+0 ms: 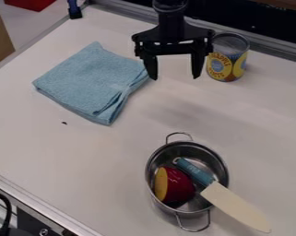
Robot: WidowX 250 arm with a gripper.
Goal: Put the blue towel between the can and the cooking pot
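The gripper hangs open at the top centre, its two fingers apart with nothing between them. Just right of it stands the can, upright, with a yellow and blue label. On the left lies the folded light blue towel, its right corner close to the gripper's nearer finger. The metal cooking pot, with two wire handles, sits at the lower centre-right. Inside it are a red and yellow object and a knife-like tool with a blue handle, whose pale blade sticks out over the rim.
A raised metal edge borders the white table along the back. Another metal edge runs along the lower left. A small blue and black item stands at the upper left corner, and a small dark speck lies below the towel.
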